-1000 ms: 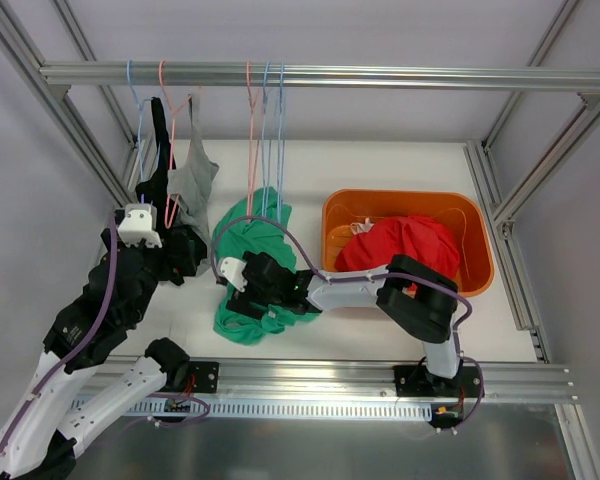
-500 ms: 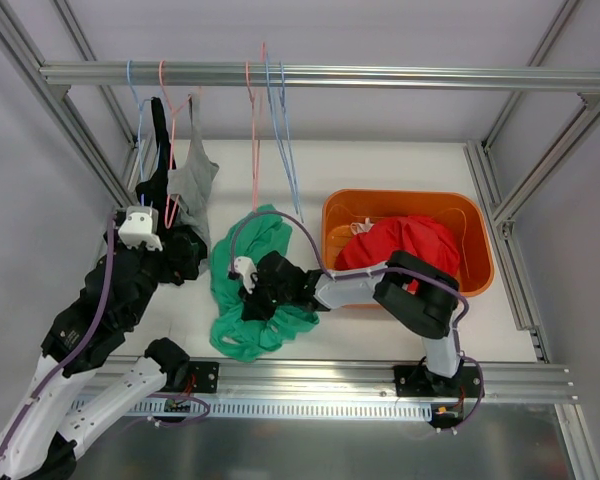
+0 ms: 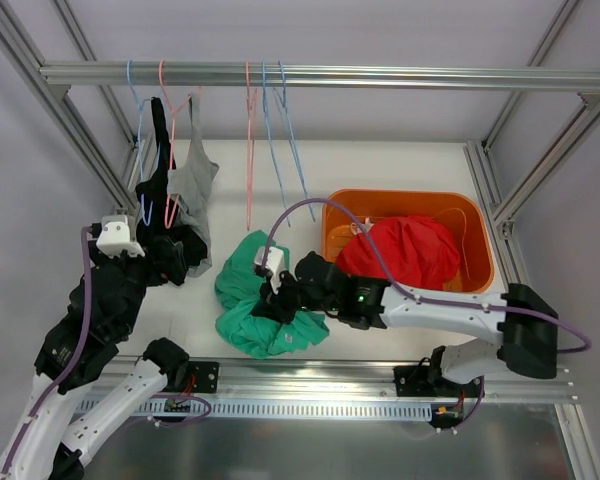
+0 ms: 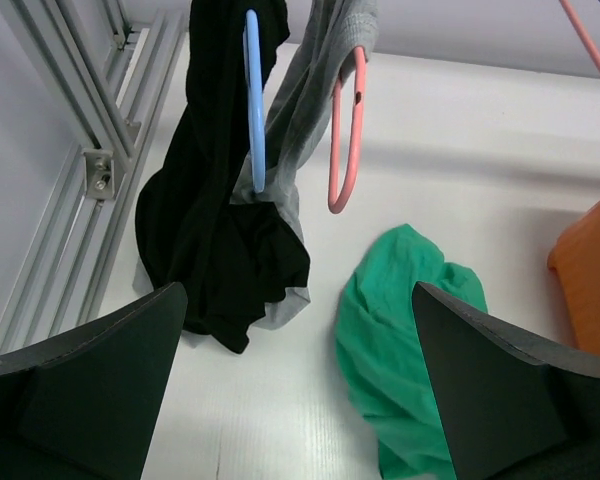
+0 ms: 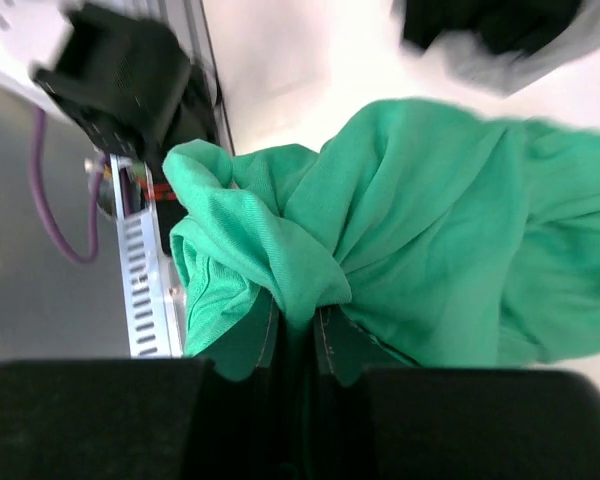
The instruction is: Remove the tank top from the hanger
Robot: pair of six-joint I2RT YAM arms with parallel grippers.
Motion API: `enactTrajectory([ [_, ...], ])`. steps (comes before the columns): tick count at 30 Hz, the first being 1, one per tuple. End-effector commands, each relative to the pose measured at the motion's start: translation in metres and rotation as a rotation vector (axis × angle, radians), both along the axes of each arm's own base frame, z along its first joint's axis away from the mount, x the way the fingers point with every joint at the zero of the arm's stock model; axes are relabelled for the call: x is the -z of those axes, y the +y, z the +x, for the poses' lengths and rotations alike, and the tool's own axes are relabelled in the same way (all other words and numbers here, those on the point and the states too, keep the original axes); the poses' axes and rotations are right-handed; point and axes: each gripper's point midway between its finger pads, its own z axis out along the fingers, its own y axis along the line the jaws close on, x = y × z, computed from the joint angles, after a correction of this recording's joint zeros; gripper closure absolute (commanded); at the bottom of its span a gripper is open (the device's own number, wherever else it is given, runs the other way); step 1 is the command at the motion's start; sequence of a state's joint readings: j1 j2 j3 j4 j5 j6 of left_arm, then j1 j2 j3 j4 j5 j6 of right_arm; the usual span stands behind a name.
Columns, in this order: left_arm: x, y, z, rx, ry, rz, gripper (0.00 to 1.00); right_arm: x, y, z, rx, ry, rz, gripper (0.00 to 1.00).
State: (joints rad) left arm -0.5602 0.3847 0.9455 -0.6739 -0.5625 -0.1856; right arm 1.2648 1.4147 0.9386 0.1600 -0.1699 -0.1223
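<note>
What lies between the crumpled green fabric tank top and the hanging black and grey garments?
A bare strip of white table, clearest in the left wrist view; the green tank top and the black and grey garments lie apart.

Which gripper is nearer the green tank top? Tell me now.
Right. The right gripper is shut on a fold of the green tank top; the left gripper is open to its left, by the hanging black garment.

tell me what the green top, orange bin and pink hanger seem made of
Green tank top: soft matte knit fabric, likely cotton jersey; it bunches into loose folds.
Orange bin: smooth moulded plastic, slightly glossy, rounded rim.
Pink hanger: thin, smooth; plastic or coated wire, cannot tell.
</note>
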Motion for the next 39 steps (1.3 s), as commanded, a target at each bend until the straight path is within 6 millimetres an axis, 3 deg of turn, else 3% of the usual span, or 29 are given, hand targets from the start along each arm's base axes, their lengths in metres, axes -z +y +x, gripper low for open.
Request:
enactTrajectory([
  [1, -0.005, 0.006, 0.004, -0.053, -0.032, -0.027, 0.01, -0.050, -0.013, 0.010, 0.072, -0.068, 0.097, 1.00],
  [10, -0.004, 0.007, 0.009, -0.067, -0.029, -0.027, 0.01, -0.164, -0.065, -0.006, 0.058, -0.181, 0.306, 1.00],
  [18, -0.003, 0.008, 0.010, -0.071, -0.031, -0.027, 0.01, -0.201, -0.094, -0.021, 0.021, -0.194, 0.374, 1.00],
  [21, -0.002, 0.008, 0.010, -0.069, -0.027, -0.020, 0.01, -0.223, -0.111, -0.022, 0.044, -0.224, 0.402, 1.00],
  [22, -0.001, 0.007, 0.011, -0.067, -0.025, -0.018, 0.01, -0.240, -0.118, -0.021, 0.060, -0.238, 0.428, 1.00],
  [25, 0.001, 0.007, 0.012, -0.068, -0.020, -0.011, 0.01, -0.254, -0.136, -0.014, 0.112, -0.273, 0.410, 1.00],
  [32, 0.004, 0.007, 0.015, -0.071, -0.005, 0.003, 0.01, -0.314, -0.201, 0.002, 0.290, -0.377, 0.435, 1.00],
  [35, 0.005, 0.005, 0.016, -0.065, 0.000, 0.004, 0.01, -0.322, -0.231, 0.015, 0.391, -0.433, 0.395, 1.00],
  [36, 0.005, 0.006, 0.016, -0.068, 0.000, 0.003, 0.01, -0.337, -0.245, 0.016, 0.423, -0.452, 0.416, 1.00],
  [39, 0.003, 0.008, 0.015, -0.082, -0.009, -0.006, 0.01, -0.340, -0.268, 0.032, 0.539, -0.501, 0.360, 1.00],
])
